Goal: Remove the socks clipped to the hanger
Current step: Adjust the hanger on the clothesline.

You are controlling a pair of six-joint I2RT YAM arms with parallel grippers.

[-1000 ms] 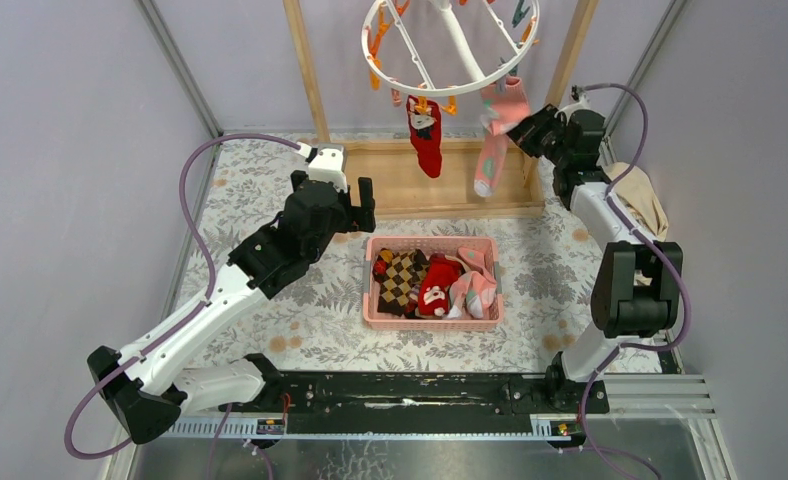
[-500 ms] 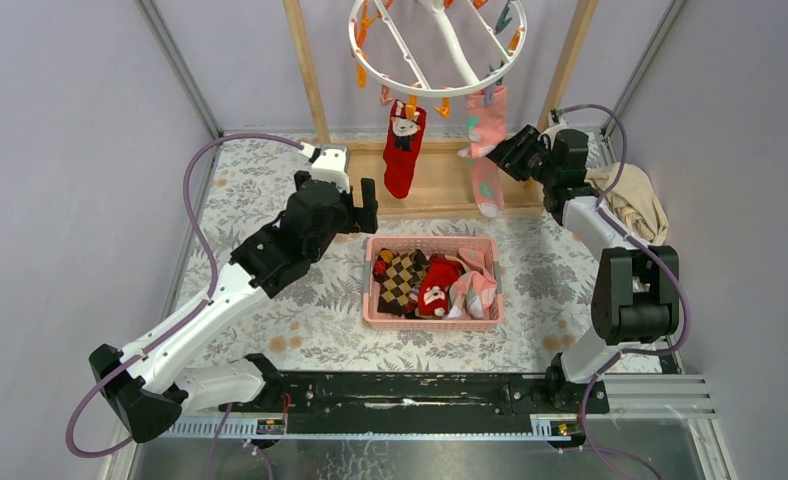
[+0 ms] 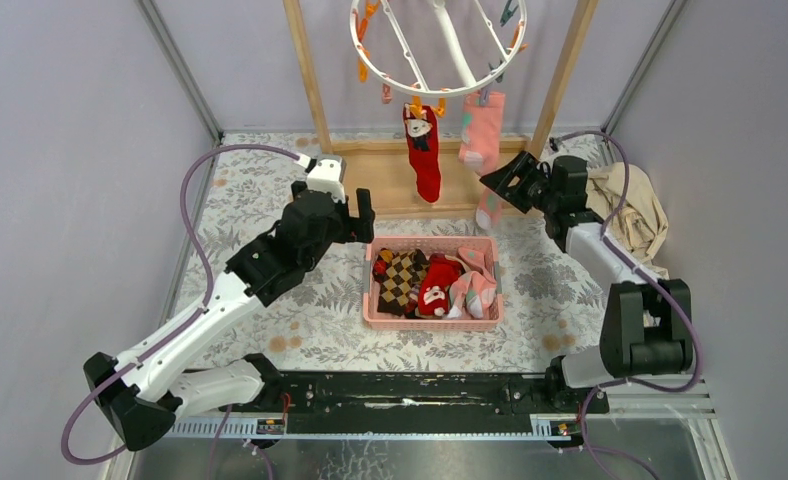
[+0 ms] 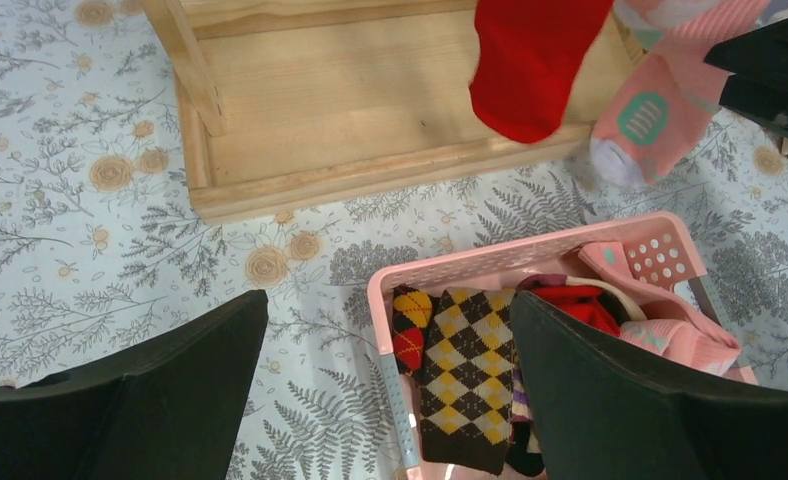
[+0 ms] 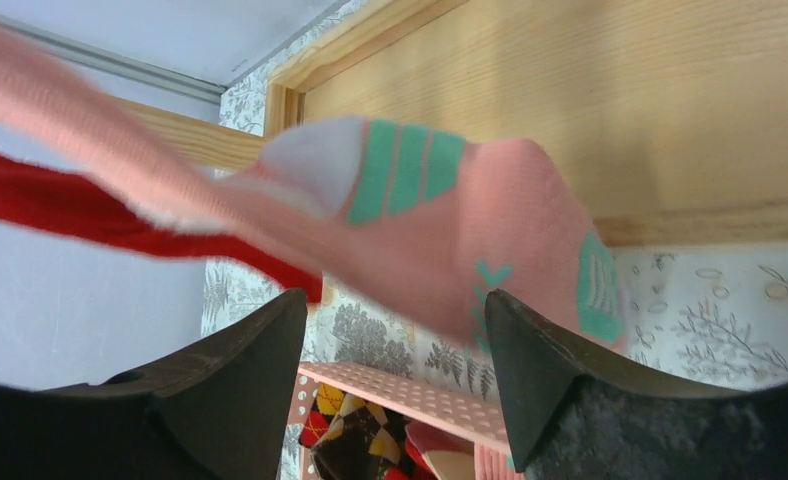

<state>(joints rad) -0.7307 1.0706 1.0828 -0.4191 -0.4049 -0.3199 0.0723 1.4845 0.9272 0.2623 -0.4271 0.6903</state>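
Black jaws of the right gripper (image 5: 395,297) stand apart. The pink sock (image 5: 450,220) hangs across the gap just past their tips, and it does not look pinched. That sock, with its green stripes and patches, is clipped to the near rim of the hanger (image 3: 448,93). The red sock (image 3: 425,150) dangles just beside it on the left, from an orange clip. Both hang over the base board of the wooden frame (image 3: 390,190).

The left gripper (image 4: 390,300) is spread wide with nothing between its fingers. It hovers over the flowered table (image 3: 310,310) by the left end of the pink basket (image 3: 432,322). In the basket lie an argyle sock (image 4: 465,365), another red one and more pink ones. A beige cloth (image 3: 638,205) sits crumpled by the right wall.
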